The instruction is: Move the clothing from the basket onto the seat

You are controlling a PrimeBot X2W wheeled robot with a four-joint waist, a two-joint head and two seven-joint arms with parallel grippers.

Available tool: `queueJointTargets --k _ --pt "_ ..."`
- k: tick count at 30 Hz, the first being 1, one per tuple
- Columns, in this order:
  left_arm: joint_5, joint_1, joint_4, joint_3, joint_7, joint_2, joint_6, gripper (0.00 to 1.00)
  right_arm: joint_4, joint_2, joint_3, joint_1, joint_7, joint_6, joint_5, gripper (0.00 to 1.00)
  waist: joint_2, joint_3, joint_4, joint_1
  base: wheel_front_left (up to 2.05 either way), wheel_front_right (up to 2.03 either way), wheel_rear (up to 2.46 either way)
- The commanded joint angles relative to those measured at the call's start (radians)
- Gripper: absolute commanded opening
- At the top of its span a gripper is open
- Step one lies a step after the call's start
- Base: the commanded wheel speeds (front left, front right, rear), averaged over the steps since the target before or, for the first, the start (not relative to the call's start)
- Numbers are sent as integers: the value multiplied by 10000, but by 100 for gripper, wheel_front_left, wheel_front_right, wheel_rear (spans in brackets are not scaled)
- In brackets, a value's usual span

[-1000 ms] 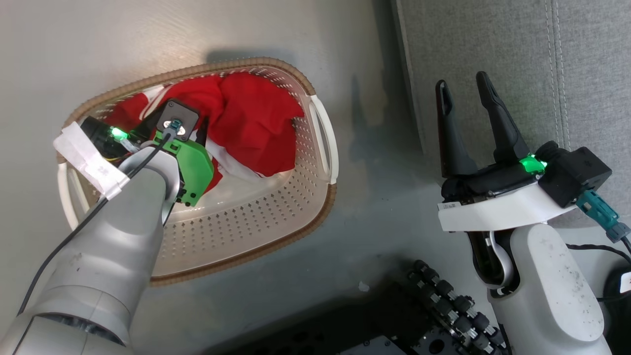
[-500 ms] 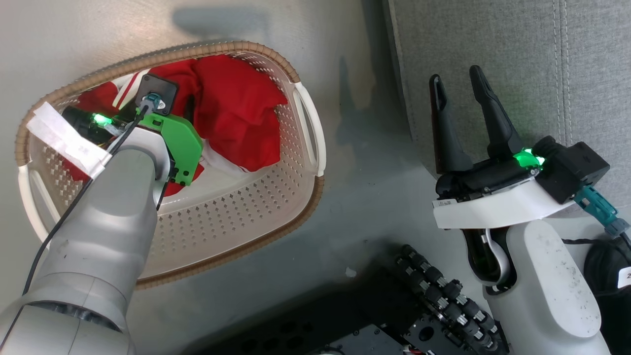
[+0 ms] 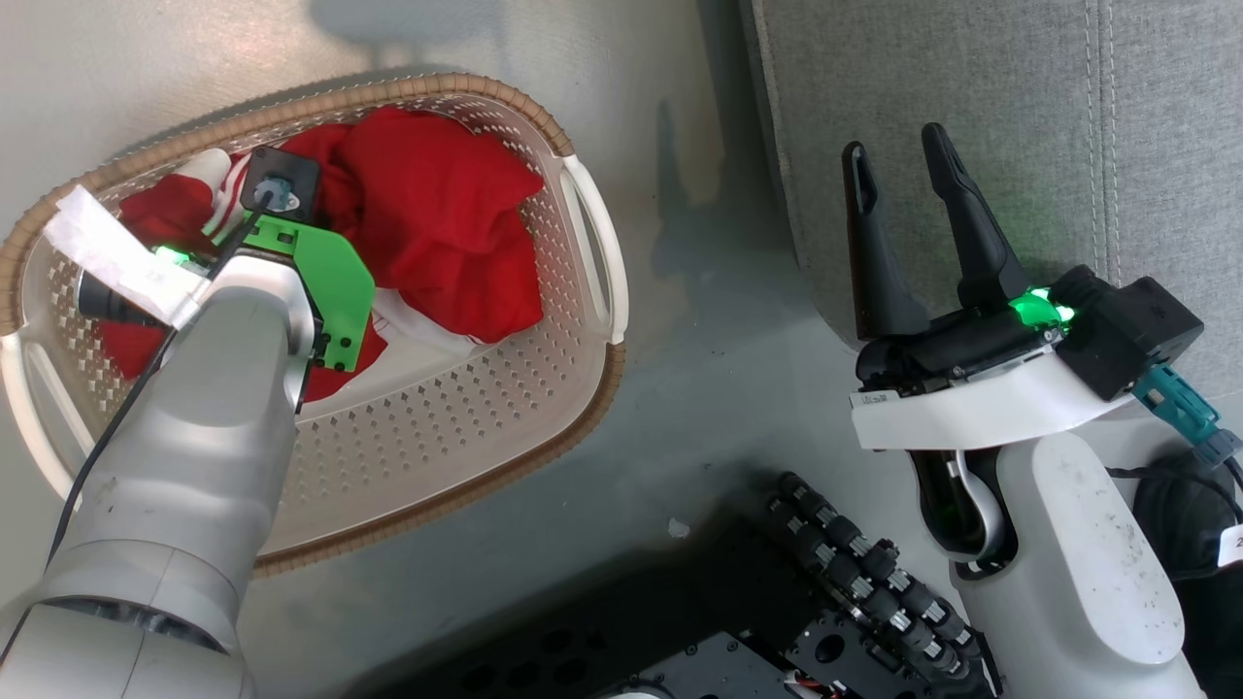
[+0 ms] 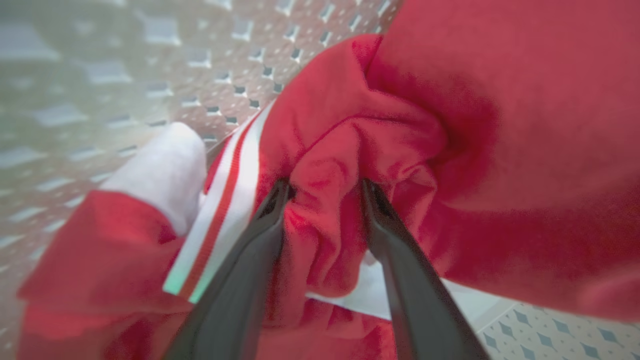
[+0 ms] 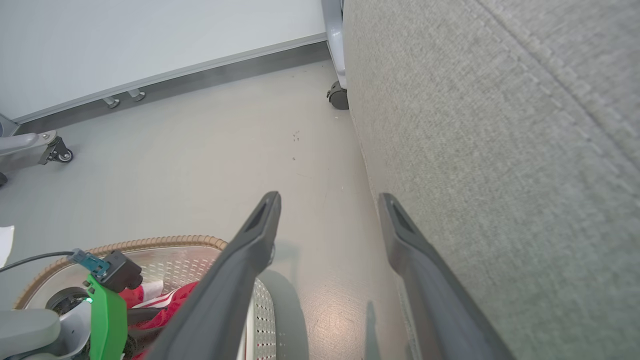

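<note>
The clothing (image 3: 437,223) is a bright red heap with white stripes in the far half of the cream basket (image 3: 486,427) on the floor. My left arm reaches down into the basket. In the left wrist view my left gripper (image 4: 325,187) pinches a bunched fold of the clothing (image 4: 500,150) between its two dark fingers. A white cuff and striped trim lie just to their left. My right gripper (image 3: 898,155) stands open and empty at the front edge of the grey seat (image 3: 1020,97). The right wrist view shows the right gripper (image 5: 327,200) beside the seat (image 5: 500,150).
The basket's brown rim (image 3: 583,388) and white handle (image 3: 597,243) face the seat across a strip of grey floor. My black base with rollers (image 3: 855,573) sits at the bottom. A caster (image 5: 339,97) and wall skirting lie beyond.
The head camera has shifted, sliding the basket left in the picture. My left wrist has sunk further into the far left of the basket and its fingers have closed in on the red fabric.
</note>
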Motion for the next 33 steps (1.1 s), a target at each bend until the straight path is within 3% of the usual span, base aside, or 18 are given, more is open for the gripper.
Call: queueJointTargets --k 1,2,8,14,33 --pt "-122 178 32 43 186 114 27 17 -46 -8 2 -132 -29 1 50 100 0 -1 -24 -1 0 0 0" --pt "-134 209 33 35 242 136 94 0 -54 -8 -5 -138 -29 1 43 100 0 -10 -32 -1 0 0 0" --pt "-118 362 33 -113 293 169 96 0 -85 -8 -83 -168 -29 1 -13 100 0 -128 -24 -1 0 0 0" --pt "-150 638 26 -252 -319 100 -64 0 29 -8 -28 -128 -29 1 -230 100 0 -633 79 -1 0 0 0" --pt "-783 2004 -264 -212 -2542 -590 -628 0 678 -17 -344 614 -29 1 -1320 100 0 -3591 1145 -1 0 0 0"
